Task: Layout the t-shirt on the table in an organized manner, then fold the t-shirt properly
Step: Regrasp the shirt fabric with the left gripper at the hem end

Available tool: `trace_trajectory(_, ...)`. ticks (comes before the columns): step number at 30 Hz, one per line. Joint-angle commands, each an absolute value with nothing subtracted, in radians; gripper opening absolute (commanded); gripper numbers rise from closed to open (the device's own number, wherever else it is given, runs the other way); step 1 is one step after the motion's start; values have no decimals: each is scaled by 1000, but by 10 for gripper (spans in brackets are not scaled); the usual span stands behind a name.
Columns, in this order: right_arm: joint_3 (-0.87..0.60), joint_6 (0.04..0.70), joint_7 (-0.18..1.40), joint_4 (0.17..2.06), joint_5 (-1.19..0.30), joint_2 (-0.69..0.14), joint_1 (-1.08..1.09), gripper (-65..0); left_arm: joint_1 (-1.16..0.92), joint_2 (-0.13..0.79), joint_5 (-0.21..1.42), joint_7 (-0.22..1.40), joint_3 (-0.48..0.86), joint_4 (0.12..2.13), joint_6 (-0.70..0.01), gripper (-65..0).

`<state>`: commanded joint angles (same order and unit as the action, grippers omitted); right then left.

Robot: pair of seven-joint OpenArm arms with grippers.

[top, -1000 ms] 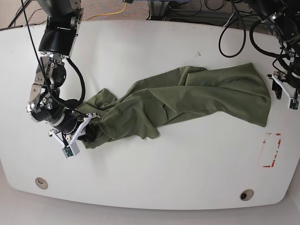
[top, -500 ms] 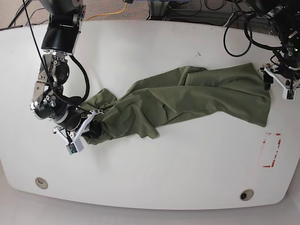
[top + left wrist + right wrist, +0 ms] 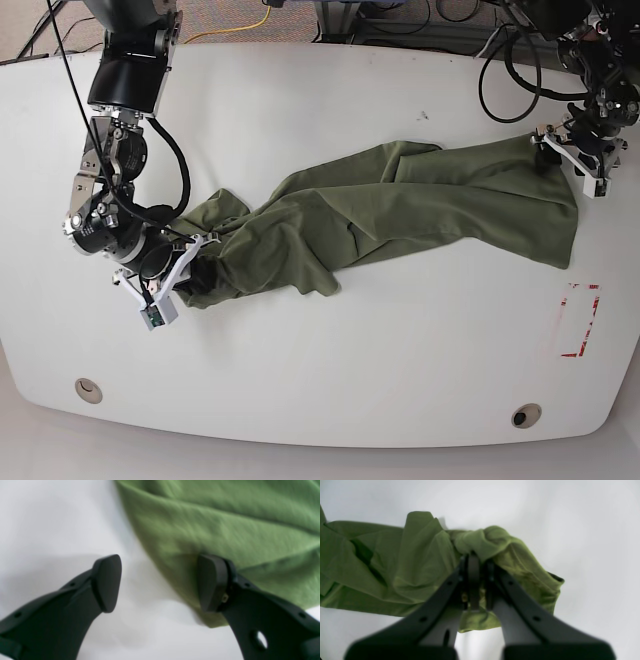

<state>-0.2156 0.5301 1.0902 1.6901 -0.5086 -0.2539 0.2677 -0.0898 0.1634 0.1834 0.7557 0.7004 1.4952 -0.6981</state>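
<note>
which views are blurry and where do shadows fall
Left wrist view: soft all over, the open left hand casts a grey shadow on the table. Right wrist view: right hand blurred near the lens, shirt sharper. Base view: sharp, evenly lit.

Olive-green t-shirt [image 3: 400, 205] — white table [image 3: 330, 380], red outline [image 3: 578, 320].
</note>
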Motion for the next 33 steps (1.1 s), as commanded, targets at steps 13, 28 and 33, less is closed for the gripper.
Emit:
trace_trajectory(13, -217, 530, 1090, 1695, -509, -251, 268, -650, -82, 143, 180, 756, 627, 1494, -698, -586)
trace_trajectory(28, -222, 530, 1090, 1696, -510, -266, 275, -650, -42, 196, 183, 839, 634, 1590, -698, -583)
trace_trajectory(33, -222, 530, 1090, 1696, -510, -265, 271, -650, -67, 199, 183, 846, 679, 1639, -698, -458)
